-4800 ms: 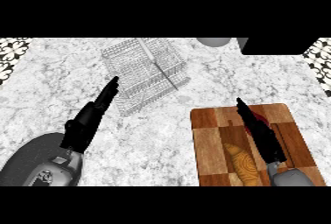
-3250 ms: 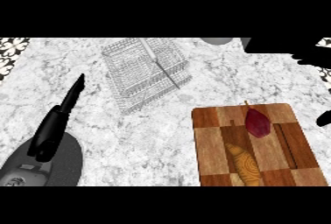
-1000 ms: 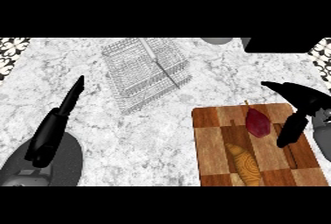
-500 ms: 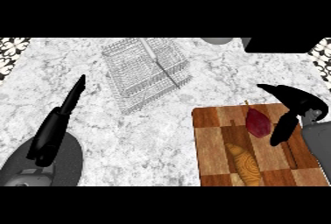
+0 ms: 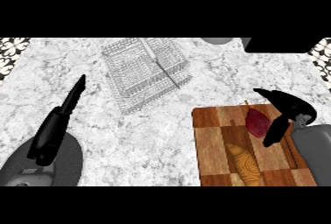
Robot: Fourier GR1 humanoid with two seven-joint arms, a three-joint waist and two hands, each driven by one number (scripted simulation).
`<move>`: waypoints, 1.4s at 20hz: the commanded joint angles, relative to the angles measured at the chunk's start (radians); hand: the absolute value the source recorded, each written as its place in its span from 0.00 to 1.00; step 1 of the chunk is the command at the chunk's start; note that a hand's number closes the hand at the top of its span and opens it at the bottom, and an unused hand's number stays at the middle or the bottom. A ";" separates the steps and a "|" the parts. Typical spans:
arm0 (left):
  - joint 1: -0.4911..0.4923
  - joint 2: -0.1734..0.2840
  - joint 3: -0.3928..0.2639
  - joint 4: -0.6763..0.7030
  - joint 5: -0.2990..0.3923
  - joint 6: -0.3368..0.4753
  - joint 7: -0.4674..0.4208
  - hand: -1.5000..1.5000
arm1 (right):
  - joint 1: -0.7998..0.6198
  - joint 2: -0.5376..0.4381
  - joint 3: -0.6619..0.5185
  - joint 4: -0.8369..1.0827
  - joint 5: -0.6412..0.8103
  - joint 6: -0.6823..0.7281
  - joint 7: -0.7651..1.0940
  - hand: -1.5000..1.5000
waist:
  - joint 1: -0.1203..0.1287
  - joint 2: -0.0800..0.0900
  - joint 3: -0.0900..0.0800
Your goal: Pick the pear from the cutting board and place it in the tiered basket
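Here the right hand [image 5: 286, 114], fingers spread and grasping nothing, brackets the pear [image 5: 257, 122] near the cutting board's [image 5: 213, 144] far edge, positioned for closing around it.

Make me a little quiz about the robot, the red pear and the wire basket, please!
1. True or false: the right hand is curled round the pear.
2. The pear lies on: A) the cutting board, B) the tiered basket, C) the marble counter.
3. Which hand is nearer the basket?

Key:
1. False: its fingers are open beside the pear.
2. A.
3. The left hand.
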State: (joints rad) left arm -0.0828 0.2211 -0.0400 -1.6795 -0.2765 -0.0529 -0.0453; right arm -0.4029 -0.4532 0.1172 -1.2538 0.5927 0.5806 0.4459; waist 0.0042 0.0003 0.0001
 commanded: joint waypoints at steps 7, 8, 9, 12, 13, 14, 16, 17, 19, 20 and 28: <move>-0.036 -0.042 0.004 0.023 -0.046 -0.011 0.016 0.50 | 0.014 0.081 -0.013 0.083 0.091 -0.033 -0.068 0.00 | -0.002 0.000 0.000; -0.004 -0.028 0.030 0.010 -0.016 -0.019 -0.016 0.50 | 0.009 0.066 0.010 0.187 0.138 -0.100 -0.153 0.00 | 0.002 0.001 0.000; -0.025 0.002 0.058 0.048 0.009 -0.051 -0.034 0.50 | 0.024 0.085 0.053 0.087 0.132 -0.032 -0.097 0.00 | -0.002 0.000 0.000; 0.001 -0.062 -0.020 -0.014 -0.072 0.012 0.026 0.50 | 0.035 0.077 -0.060 0.144 0.041 -0.079 -0.216 1.00 | -0.001 0.001 0.001; 0.003 -0.041 0.015 0.061 -0.043 -0.007 -0.061 0.50 | 0.016 0.143 -0.034 0.149 0.065 -0.131 -0.204 1.00 | 0.000 0.002 0.000; -0.054 -0.052 0.021 0.061 -0.047 -0.004 -0.002 0.50 | -0.006 0.119 -0.029 0.160 0.086 -0.121 -0.238 1.00 | -0.001 0.001 0.000; -0.054 -0.021 0.055 0.040 -0.014 -0.041 -0.005 0.50 | -0.011 0.110 -0.017 0.195 0.131 -0.185 -0.303 1.00 | 0.002 0.001 0.000; -0.023 -0.026 0.051 -0.004 -0.001 -0.059 0.026 0.50 | 0.034 0.119 -0.002 0.114 0.145 -0.176 -0.263 1.00 | -0.001 -0.001 0.000; -0.033 -0.002 0.080 0.007 0.012 -0.073 -0.001 0.50 | 0.010 0.129 -0.022 0.095 0.139 -0.195 -0.265 1.00 | -0.002 -0.001 0.000; 0.034 -0.040 0.045 0.091 -0.032 -0.024 -0.125 0.50 | 0.000 0.091 -0.035 0.076 0.136 -0.159 -0.274 1.00 | -0.003 0.000 0.000; 0.036 -0.021 0.076 0.029 -0.035 -0.022 -0.022 0.50 | 0.163 0.210 -0.053 -0.059 0.335 -0.429 0.176 1.00 | -0.071 -0.029 -0.006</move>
State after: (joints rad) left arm -0.0789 0.2019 0.0328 -1.6467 -0.2970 -0.0906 -0.0736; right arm -0.3283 -0.2892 0.0772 -1.2667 0.8261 0.2740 0.3981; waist -0.0267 -0.0131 -0.0029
